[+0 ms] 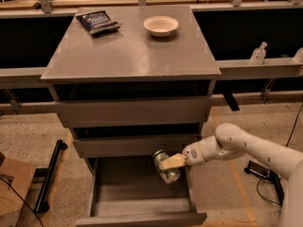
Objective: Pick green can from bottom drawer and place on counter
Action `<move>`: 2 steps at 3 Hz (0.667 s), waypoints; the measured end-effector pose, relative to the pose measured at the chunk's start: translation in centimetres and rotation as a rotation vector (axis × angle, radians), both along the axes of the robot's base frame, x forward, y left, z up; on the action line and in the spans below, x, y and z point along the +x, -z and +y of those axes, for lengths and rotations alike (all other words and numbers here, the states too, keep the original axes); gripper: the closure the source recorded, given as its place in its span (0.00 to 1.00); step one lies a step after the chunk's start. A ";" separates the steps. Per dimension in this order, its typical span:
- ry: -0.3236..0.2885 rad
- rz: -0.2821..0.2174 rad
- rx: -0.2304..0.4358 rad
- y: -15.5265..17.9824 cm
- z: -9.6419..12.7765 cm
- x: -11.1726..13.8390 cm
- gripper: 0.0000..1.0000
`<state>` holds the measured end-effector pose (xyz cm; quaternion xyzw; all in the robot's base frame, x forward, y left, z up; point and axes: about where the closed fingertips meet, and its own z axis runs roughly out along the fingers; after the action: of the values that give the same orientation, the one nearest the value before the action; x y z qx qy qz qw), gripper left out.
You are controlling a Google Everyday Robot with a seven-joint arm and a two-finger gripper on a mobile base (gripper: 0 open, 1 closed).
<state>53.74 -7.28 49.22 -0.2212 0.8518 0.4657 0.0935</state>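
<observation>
The green can (165, 167) is a small shiny can, tilted and held off the floor of the bottom drawer (142, 193), at its right side. My gripper (171, 162) comes in from the right on a white arm and is shut on the can, just below the front of the middle drawer. The bottom drawer is pulled open, and its grey floor shows nothing else inside. The counter (130, 51) is the grey slab on top of the cabinet, well above the gripper.
A dark blue chip bag (98, 21) lies at the counter's back left and a white bowl (161, 25) at its back middle. Two shut drawers sit above the open one. A sanitizer bottle (258, 54) stands on the ledge to the right. A black bar (51, 174) lies on the floor to the left.
</observation>
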 end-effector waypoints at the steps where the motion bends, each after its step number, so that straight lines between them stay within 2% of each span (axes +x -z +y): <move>1: 0.000 0.000 0.000 0.0 0.0 0.0 1.00; 2: -0.018 -0.039 -0.028 -1.9 0.1 -1.0 1.00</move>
<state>52.75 -7.14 51.15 -0.2390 0.8543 0.4501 0.1027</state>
